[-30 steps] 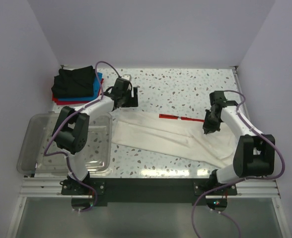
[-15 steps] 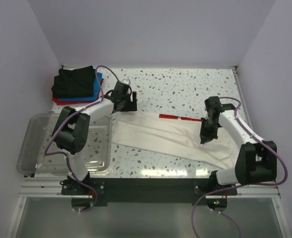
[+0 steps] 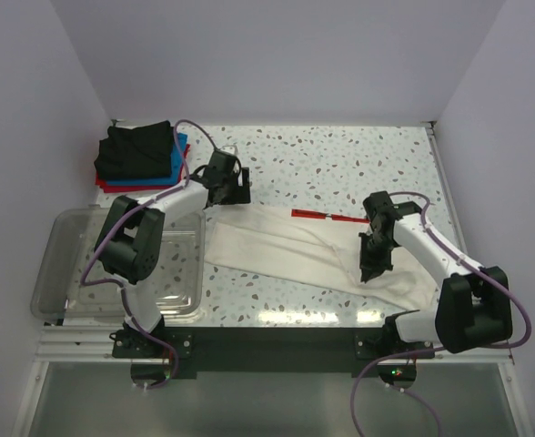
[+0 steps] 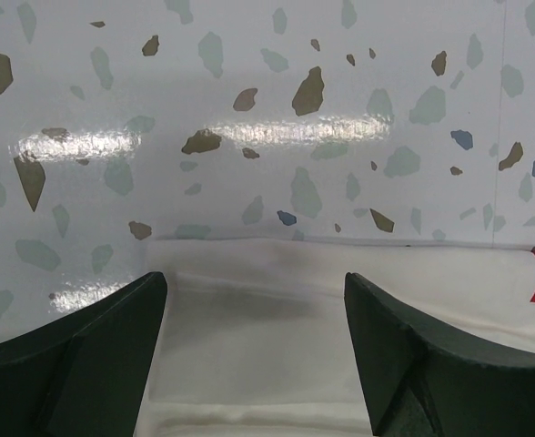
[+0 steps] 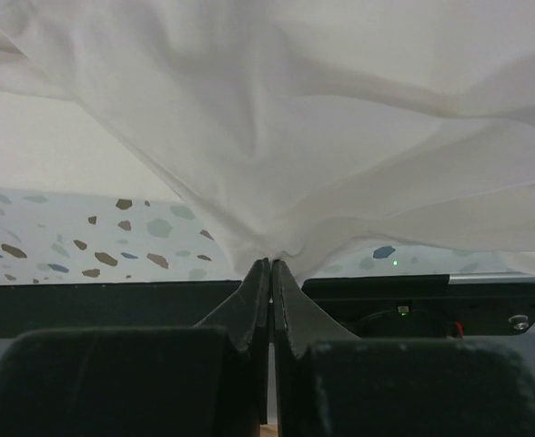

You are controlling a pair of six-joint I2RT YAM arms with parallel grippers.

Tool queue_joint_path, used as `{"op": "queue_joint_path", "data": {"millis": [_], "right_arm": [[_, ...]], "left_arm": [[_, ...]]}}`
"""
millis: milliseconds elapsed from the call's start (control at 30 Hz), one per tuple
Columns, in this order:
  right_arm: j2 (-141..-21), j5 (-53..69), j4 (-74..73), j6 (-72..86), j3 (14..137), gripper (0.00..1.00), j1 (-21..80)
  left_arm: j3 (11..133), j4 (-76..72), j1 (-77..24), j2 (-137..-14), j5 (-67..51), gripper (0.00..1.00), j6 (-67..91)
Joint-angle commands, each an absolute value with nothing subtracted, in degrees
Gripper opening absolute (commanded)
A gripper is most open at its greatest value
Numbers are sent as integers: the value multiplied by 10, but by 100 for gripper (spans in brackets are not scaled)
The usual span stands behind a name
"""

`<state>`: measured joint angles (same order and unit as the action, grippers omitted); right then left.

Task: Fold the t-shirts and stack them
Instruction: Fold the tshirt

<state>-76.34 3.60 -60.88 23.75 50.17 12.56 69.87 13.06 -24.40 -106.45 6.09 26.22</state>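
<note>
Right hand (image 3: 369, 273) now nearer, white t-shirt (image 3: 267, 244) in its pinch

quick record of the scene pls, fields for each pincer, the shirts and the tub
white tee: laid across mid-table, red print showing at its far edge
left pincer: open, over the white tee's far left edge, holding nothing
right pincer: shut on white tee, cloth bunched at the tips
stack: black on blue on red, far left corner
tub: clear plastic, near left
</note>
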Motion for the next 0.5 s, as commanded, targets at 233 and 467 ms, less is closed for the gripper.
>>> {"op": "queue_joint_path", "data": {"millis": [233, 467], "right_arm": [[-738, 33, -644, 261, 484, 0, 142], [-748, 38, -635, 266, 486, 0, 142]], "left_arm": [[745, 146, -244, -1063, 79, 84, 271], [770, 187, -248, -1091, 113, 73, 267]]}}
